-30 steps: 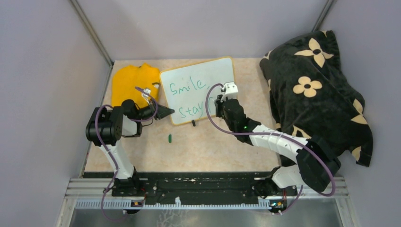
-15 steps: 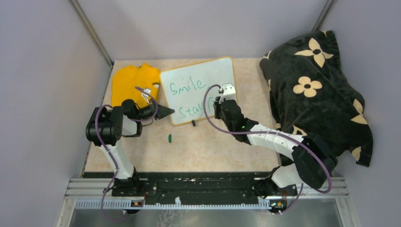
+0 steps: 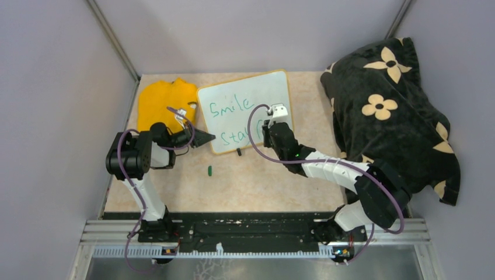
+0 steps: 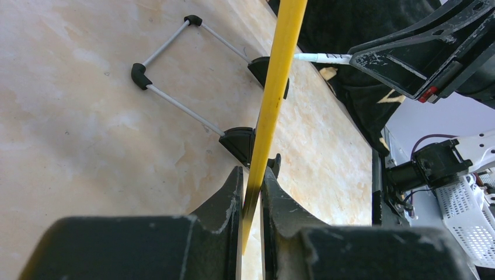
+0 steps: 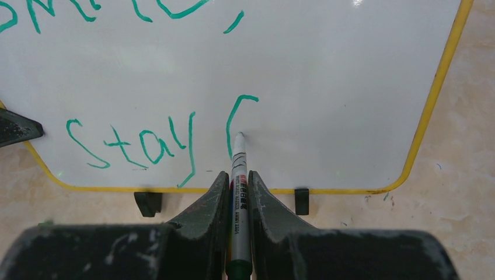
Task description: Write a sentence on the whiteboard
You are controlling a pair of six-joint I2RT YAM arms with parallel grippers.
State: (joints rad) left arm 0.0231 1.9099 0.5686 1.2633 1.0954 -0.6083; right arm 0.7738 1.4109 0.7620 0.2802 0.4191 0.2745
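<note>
Along the right edge of the counter (image 3: 262, 181): black flowered blanket (image 3: 391, 105), heaped. Far centre: whiteboard (image 3: 262, 90), propped on clip feet, its near-left corner pinched in the closed left pincer (image 4: 251, 175). Far-left corner: folded yellow cloth (image 3: 163, 99). Over the board's near edge: right pincer (image 5: 238, 181), clamped on a green marker (image 5: 239, 192), crept slightly left since a second ago, tip touching the board. The sentence (image 5: 191, 146) reads "Smile, Stay" plus a hooked stroke, so a third word looks just begun. Left of centre: small green cap (image 3: 209, 170), loose.

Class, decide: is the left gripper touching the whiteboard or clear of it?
Touching. The left wrist view shows the left gripper with both fingers clamped against the whiteboard frame edge, no gap on either side.
</note>
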